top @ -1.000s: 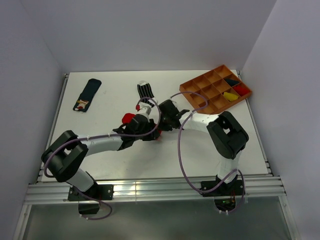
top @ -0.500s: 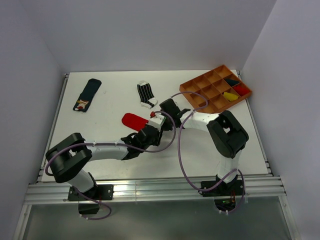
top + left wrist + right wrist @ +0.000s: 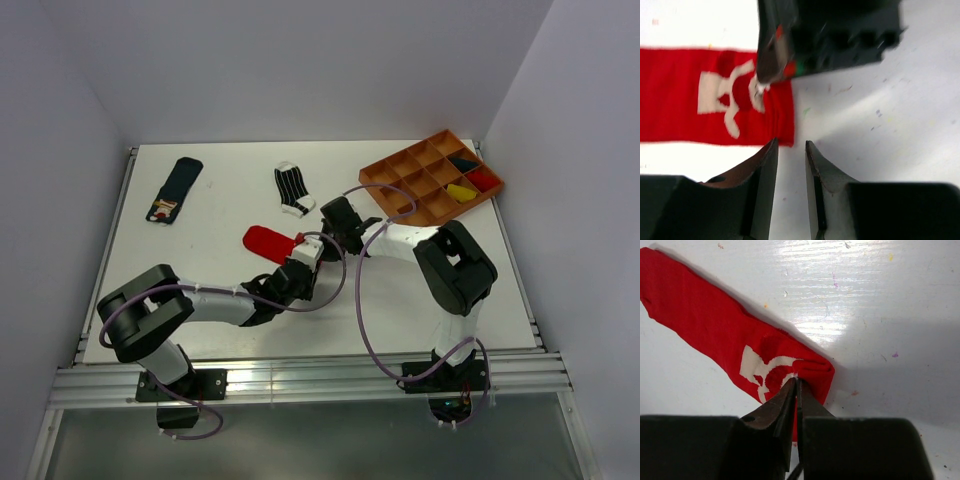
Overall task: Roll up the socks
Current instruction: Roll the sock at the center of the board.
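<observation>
The red sock with a white figure lies flat mid-table, also showing in the left wrist view and the right wrist view. My right gripper is shut on its right end, pinching a fold of fabric, and appears from above. My left gripper hovers just off that same end on the near side, open by a narrow gap with bare table between its fingers. The dark navy sock lies at the far left. The striped sock lies behind the red one.
An orange compartment tray sits at the far right, with a yellow bundle, a red item and a dark item in its cells. White walls close in the table on three sides.
The red sock, partly hidden under my left gripper a second ago, still lies flat. My left gripper has turned and dipped slightly, just off the sock. The right gripper keeps its pinch.
</observation>
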Controlling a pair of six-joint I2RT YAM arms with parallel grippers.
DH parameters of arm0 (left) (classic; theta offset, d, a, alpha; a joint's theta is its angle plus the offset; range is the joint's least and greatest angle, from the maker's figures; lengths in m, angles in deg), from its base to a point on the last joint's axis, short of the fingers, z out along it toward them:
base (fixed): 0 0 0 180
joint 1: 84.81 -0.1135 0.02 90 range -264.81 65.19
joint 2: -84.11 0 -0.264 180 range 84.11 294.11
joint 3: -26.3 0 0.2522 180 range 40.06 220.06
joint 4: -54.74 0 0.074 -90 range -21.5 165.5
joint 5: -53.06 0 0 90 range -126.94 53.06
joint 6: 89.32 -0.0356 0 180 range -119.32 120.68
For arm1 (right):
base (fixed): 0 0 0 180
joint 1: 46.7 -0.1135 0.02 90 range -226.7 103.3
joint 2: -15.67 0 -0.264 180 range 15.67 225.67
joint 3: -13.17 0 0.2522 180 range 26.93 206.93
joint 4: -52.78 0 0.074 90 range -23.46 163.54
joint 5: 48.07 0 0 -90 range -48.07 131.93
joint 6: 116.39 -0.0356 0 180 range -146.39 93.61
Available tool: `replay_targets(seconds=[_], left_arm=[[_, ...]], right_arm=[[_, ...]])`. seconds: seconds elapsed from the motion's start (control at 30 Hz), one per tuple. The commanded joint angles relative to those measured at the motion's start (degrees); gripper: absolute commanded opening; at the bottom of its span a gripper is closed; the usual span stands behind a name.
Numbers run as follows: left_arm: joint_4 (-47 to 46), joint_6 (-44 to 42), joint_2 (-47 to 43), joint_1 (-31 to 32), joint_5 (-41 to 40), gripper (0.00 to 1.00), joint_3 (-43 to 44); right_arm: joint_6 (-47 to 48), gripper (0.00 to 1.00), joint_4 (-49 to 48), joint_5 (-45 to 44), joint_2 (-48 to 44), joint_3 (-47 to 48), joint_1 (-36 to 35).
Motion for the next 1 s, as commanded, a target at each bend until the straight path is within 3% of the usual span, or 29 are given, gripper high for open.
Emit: replay_targets(seconds=[0.0,0.57,0.97], left_arm=[[-2.91,2.89,-1.83,0.25,-1.73,0.34,-1.62],[-4.93,-2.91,-0.16,0.16,-0.50,0.33,1.63],[-0.28,2.97,3.09,-2.39,0.39,0.33,2.51]], right_arm=[[0.19,0.10,3.33,-0.42,2.51,-1.84,0.25],[-0.07,0.10,2.54,1.42,2.68,-2.19,0.96],[0.19,0.10,2.54,2.30,2.59,-2.54,1.40]])
